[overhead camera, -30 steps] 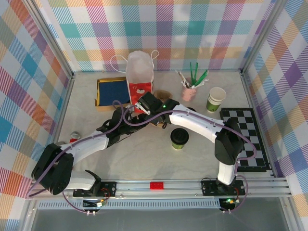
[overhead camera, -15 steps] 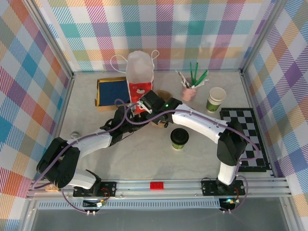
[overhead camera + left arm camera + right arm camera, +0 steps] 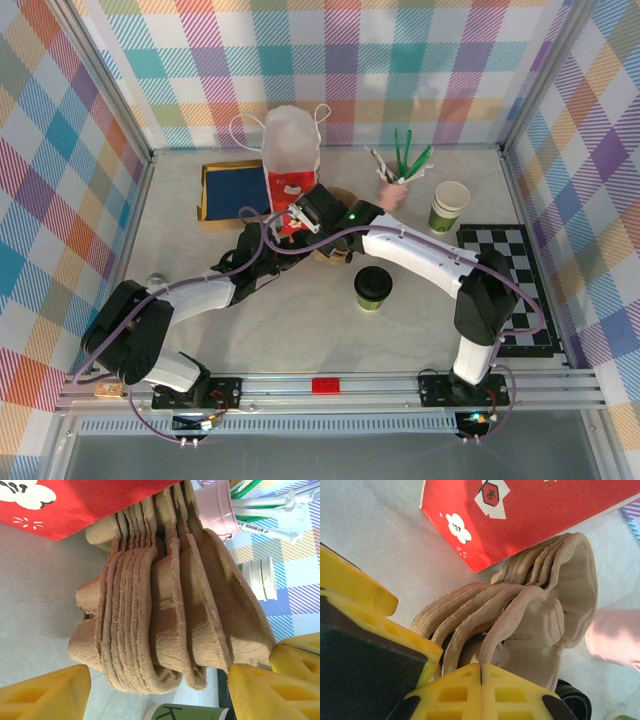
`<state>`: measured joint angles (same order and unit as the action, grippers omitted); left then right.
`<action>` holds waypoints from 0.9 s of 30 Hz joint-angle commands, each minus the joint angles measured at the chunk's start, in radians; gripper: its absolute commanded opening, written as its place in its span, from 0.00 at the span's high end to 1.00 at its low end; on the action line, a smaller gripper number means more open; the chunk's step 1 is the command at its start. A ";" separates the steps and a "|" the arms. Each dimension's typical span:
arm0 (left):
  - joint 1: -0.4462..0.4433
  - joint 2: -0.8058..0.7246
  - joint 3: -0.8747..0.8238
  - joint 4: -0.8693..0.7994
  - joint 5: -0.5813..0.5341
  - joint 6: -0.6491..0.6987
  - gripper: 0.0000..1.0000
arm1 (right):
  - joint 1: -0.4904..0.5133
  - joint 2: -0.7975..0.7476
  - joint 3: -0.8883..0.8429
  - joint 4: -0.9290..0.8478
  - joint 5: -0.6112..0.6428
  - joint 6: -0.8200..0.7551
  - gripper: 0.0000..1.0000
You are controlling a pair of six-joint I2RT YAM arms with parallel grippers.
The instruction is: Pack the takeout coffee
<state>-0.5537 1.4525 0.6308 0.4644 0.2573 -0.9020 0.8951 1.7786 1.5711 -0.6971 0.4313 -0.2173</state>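
In the top view the coffee (image 3: 373, 288) stands upright on the table (image 3: 300, 330), just right of and below the frame's center, black lid on, clear of both arms. The 2 arms meet at the center of the frame, just below the red bag (image 3: 291, 165), over a stack of brown pulp carriers (image 3: 336, 254).

In the left wrist view the left gripper (image 3: 157, 687) is spread wide, 1 yellow finger (image 3: 45, 697) in the lower left corner and the other in the lower right, with the carriers (image 3: 160, 610) between and beyond them; nothing is clamped. The coffee's green body (image 3: 187, 713) shows at the bottom edge, the bag (image 3: 75, 502) at upper left, a pink cup (image 3: 215, 507) of straws at upper right.

In the right wrist view the right gripper (image 3: 481, 677) is clenched, its 2 pads pressed together at the bottom center, right against the near edge of the carriers (image 3: 520, 625). I cannot tell whether a flap is pinched. The bag (image 3: 530, 515) fills the top.
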 commanded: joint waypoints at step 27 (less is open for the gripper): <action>0.024 0.102 -0.094 0.379 0.076 -0.101 0.27 | -0.025 -0.056 -0.012 0.018 -0.046 0.027 1.00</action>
<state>-0.5400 1.5436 0.5579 0.7696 0.3130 -0.9882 0.8761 1.7672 1.5696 -0.6971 0.3943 -0.2127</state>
